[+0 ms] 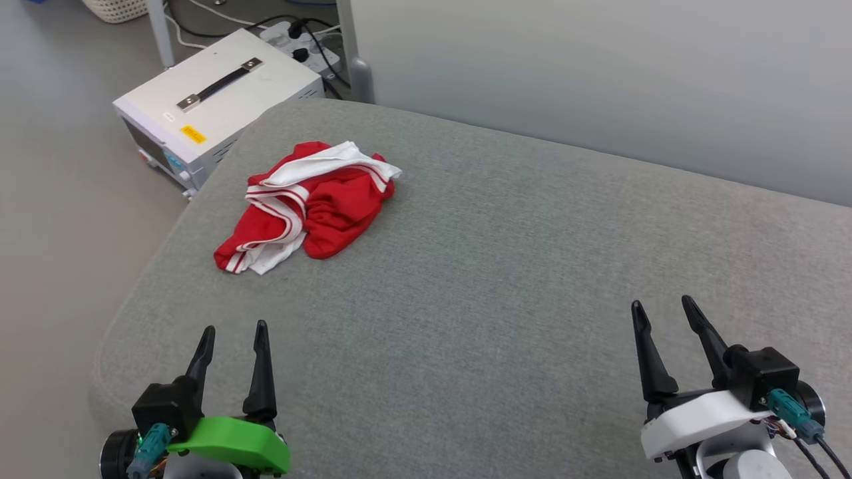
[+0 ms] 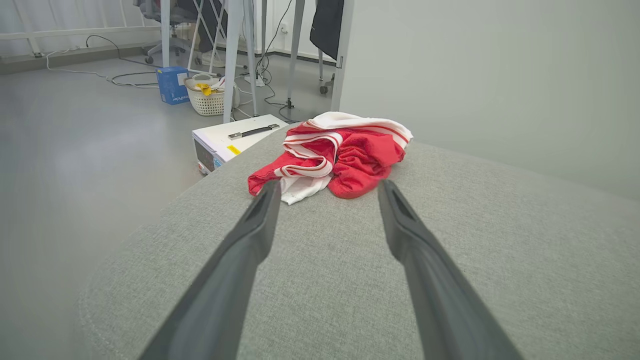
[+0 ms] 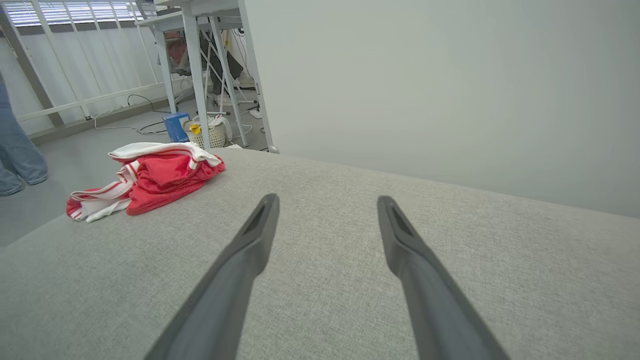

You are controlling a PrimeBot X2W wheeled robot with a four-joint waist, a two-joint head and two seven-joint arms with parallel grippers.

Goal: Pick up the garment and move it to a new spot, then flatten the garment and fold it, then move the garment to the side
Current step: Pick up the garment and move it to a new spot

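From my head, the garment (image 1: pixel 313 206) lies crumpled near the far left corner of the grey cushion (image 1: pixel 499 279), close to a white box (image 1: pixel 219 100) on the floor. My left gripper (image 1: pixel 235 326) and right gripper (image 1: pixel 661 301) hover spread and empty. My left wrist faces the heap straight on, with a basket (image 2: pixel 207 100) beyond. My right wrist sees it well off to the left, plus a person's jeans leg (image 3: pixel 17 150).

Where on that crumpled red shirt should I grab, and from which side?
Likely the bulging red fold at the near edge of the garment, taken by the left gripper from the robot's side. The heap bunches up there, giving cloth to pinch, and it lies straight ahead of that open gripper.
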